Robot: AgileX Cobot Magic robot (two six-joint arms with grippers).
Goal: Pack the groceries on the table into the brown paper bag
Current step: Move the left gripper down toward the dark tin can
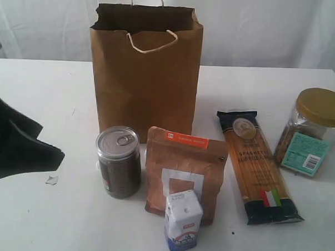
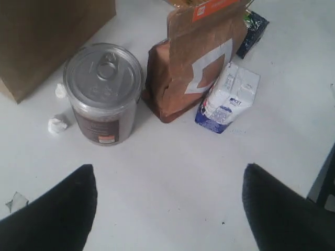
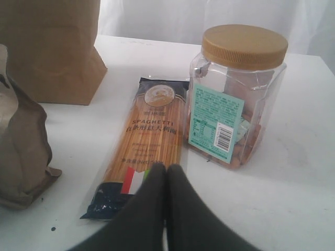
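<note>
The brown paper bag (image 1: 145,69) stands upright at the back of the table (image 1: 35,220), its top open. In front of it are a dark pull-tab can (image 1: 118,162), a brown pouch with an orange label (image 1: 185,173) and a small white-blue carton (image 1: 183,220). To the right lie a spaghetti packet (image 1: 257,165) and a gold-lidded clear jar (image 1: 314,132). My left gripper (image 2: 168,172) is open and empty, high over the table left of the can (image 2: 103,94). My right gripper (image 3: 167,168) is shut and empty in front of the spaghetti packet (image 3: 149,138) and the jar (image 3: 235,97).
Small white crumpled scraps (image 2: 57,124) lie by the can on the bag's side. A clear scrap (image 1: 51,180) lies near my left gripper (image 1: 50,144). A white curtain hangs behind the table.
</note>
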